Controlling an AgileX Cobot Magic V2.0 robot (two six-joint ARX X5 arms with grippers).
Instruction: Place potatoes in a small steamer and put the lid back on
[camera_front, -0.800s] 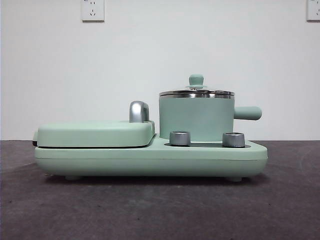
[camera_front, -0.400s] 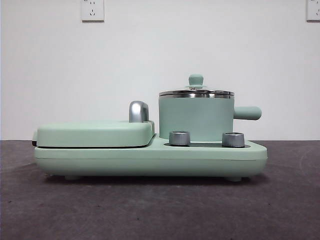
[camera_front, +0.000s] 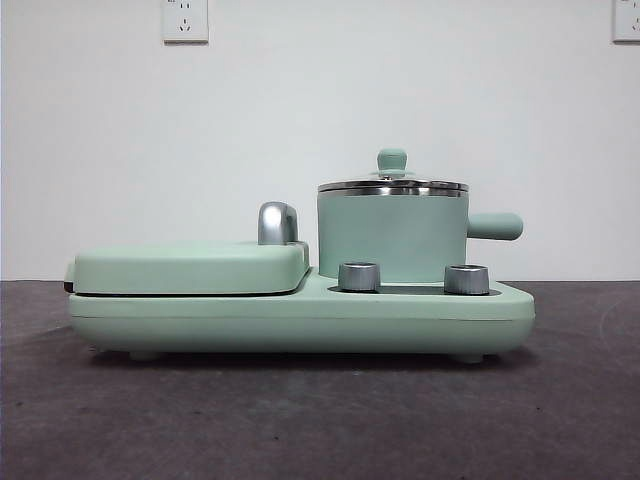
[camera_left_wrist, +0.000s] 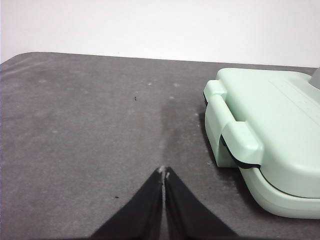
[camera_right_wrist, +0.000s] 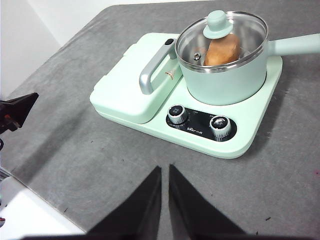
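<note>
The potato lies inside the pot. You can see it through the glass lid, which sits flat on the pot's shiny rim. The lid has a small green knob on top. In the front view the lid sits level on the pot, and the potato is hidden behind the green wall. The pot's short handle sticks out to one side.

The pot stands on a green cooker. Two silver dials sit on the cooker's black strip, on the side of the pot nearer the right jaws. Next to the pot is a flat green cover with a curved silver grip.

The right gripper hangs over the grey worktop, well back from the cooker. The pot is far ahead of its jaws and a bit to one side. Its jaws are almost together, with only a thin gap, and they hold nothing.

The left gripper is over bare worktop too. The end of the green cover is ahead of its jaws and off to the side, near but not touching. Its jaws are pressed together at the tips and hold nothing. From this arm's view you cannot see the pot.
</note>
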